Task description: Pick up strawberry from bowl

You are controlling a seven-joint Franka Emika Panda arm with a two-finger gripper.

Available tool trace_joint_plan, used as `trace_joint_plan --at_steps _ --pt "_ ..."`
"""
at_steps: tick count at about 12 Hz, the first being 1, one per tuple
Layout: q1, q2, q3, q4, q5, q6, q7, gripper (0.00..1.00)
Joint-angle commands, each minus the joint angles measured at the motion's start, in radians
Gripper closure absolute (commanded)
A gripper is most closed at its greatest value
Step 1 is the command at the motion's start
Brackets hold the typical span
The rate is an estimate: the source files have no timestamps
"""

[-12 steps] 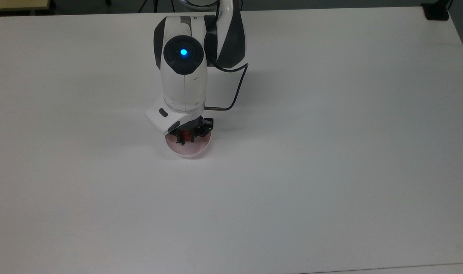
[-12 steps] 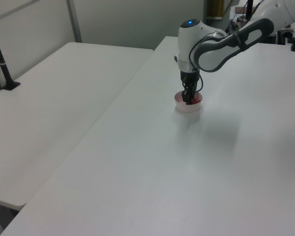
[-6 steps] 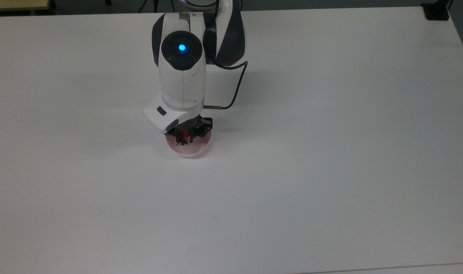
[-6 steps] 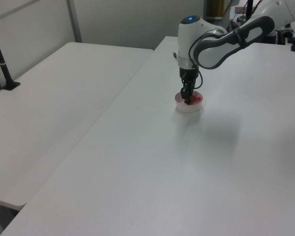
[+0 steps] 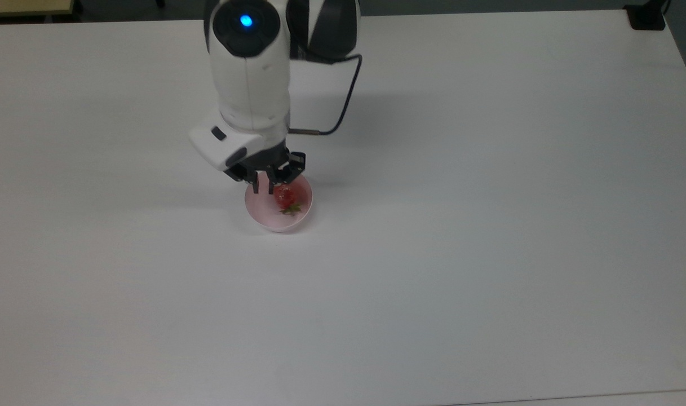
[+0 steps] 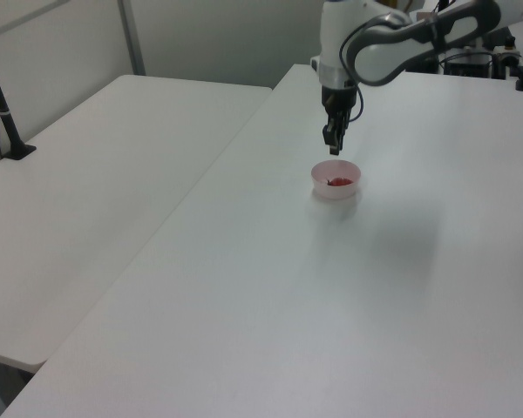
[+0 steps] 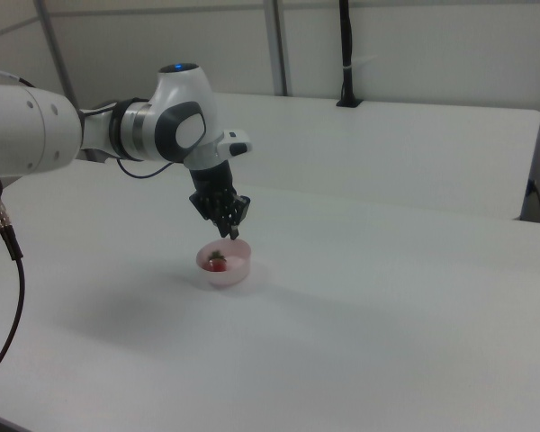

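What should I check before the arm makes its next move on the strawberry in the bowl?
1. Strawberry lifted by the claw: not ok, it lies in the bowl.
2. Claw clear above the bowl rim: ok, seen in the left view.
3. Claw centred over the strawberry: not ok, it hangs off towards the top view's upper left.
4. Claw holding anything: cannot tell for sure; nothing red shows between its tips.
5. Bowl upright on the table: ok.

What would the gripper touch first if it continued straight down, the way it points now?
Probably the small pale pink bowl, at its rim or inside, rather than the red strawberry. The gripper hangs above the bowl's edge, but depth is unclear.
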Motion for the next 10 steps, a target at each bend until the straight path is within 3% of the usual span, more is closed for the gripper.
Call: trace_joint_plan --at_steps 1,7,10 --pt "-0.002 -0.018 -0.008 -0.024 0.021 -0.02 -0.036 0.17" --pt "0.035 0.048 0.0 -0.038 0.004 0.0 -0.212 0.18" --pt "0.046 0.079 0.0 -0.038 -0.042 0.023 -0.215 0.2"
